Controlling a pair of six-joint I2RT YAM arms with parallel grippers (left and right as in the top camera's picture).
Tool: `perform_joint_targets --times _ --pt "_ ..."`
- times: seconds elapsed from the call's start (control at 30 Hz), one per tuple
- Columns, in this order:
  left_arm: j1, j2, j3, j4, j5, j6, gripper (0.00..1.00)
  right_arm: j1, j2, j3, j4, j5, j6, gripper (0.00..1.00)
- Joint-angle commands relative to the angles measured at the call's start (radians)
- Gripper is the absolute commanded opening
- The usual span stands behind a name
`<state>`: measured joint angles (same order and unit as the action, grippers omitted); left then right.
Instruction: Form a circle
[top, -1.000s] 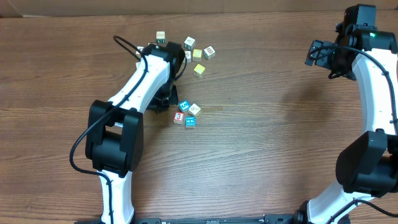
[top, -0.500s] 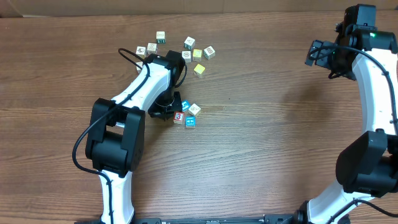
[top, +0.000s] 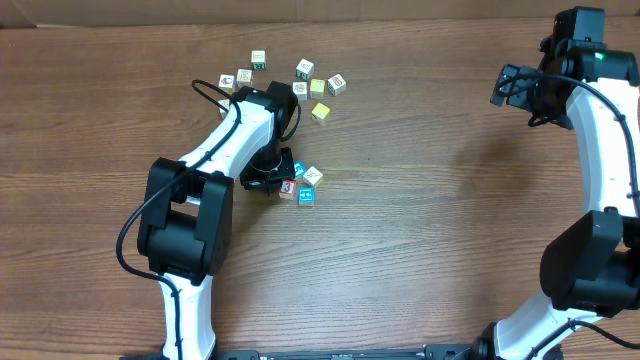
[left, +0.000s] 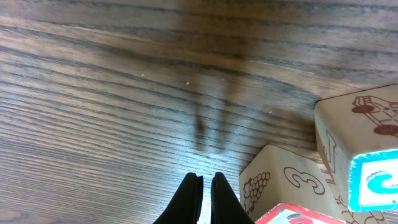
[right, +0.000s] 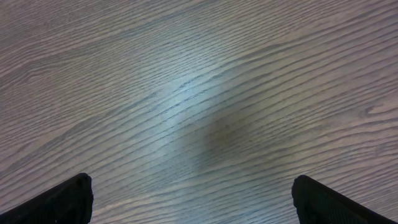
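The circle is a tight cluster of small printed cubes on the wood: a red cube (top: 288, 189), a blue cube (top: 300, 169), a cream-white cube (top: 314, 176) and a second blue cube (top: 306, 197). My left gripper (top: 272, 176) is shut and empty, low over the table, right beside the cluster's left side. In the left wrist view the shut gripper (left: 204, 184) points along bare wood, with the red-topped cube (left: 283, 186) just to its right and a blue-faced cube (left: 375, 185) behind it. My right gripper (right: 189, 193) hangs open over bare wood, far right.
Several loose cubes lie at the back behind the left arm, among them a yellow cube (top: 320, 111), another yellow one (top: 317, 87), a white cube (top: 336, 84) and a green-topped cube (top: 258, 59). The left arm's cable (top: 205, 88) loops near them.
The left arm swung toward the front and right, bringing its shut gripper up against the cluster and uncovering two cubes at the back. The right arm stayed still.
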<state>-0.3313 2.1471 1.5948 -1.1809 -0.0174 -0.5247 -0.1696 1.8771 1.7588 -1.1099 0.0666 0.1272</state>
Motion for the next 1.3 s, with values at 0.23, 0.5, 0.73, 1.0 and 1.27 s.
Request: perform_joint_targets --times 0.23,0.5,0.73,1.0,1.27 --pt "0.004 -0.027 -0.008 -0.016 0.018 -0.014 0.04 -0.004 -0.012 0.008 0.004 -0.002 0.004 1.0" --pt "0.003 -0.027 -0.008 -0.015 0.023 -0.014 0.05 -0.004 -0.012 0.008 0.005 -0.002 0.004 1.0" --pt "0.004 -0.027 -0.008 -0.014 0.044 -0.014 0.04 -0.004 -0.012 0.008 0.005 -0.002 0.004 1.0" --pt "0.003 -0.027 -0.008 -0.014 0.045 -0.014 0.04 -0.004 -0.012 0.008 0.005 -0.002 0.004 1.0" --pt "0.003 -0.027 -0.008 -0.011 0.067 -0.014 0.04 -0.004 -0.012 0.008 0.004 -0.002 0.004 1.0"
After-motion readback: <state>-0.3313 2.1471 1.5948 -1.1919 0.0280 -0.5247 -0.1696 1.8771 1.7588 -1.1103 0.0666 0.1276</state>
